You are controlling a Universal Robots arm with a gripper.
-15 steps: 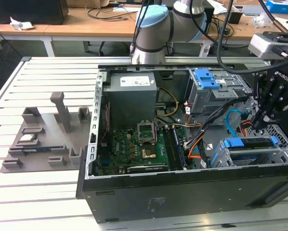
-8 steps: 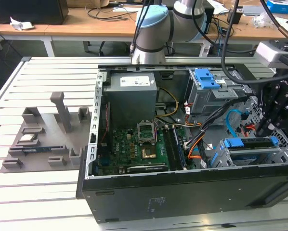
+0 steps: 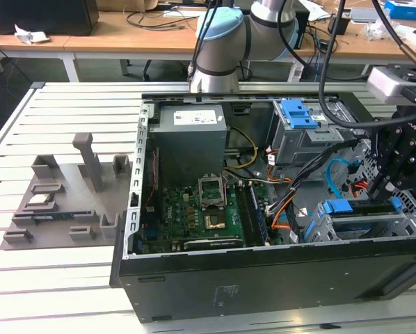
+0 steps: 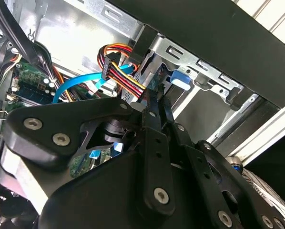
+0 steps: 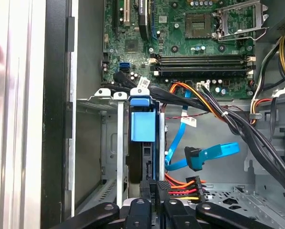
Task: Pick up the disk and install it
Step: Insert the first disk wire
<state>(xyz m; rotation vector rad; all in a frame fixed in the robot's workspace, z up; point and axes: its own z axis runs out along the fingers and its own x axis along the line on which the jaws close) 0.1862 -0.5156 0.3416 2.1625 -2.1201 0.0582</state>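
- Although the disk (image 5: pixel 143 157) stands edge-up inside the drive cage (image 3: pixel 361 221), full seating cannot be confirmed.
- The hand (image 5: pixel 151 193), fingers narrow, grips the disk's edge above the cage.

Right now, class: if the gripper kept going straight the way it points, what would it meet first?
Most likely the disk in its blue caddy, standing in the drive cage directly ahead of the gripper; depth is unclear, so they may already touch.
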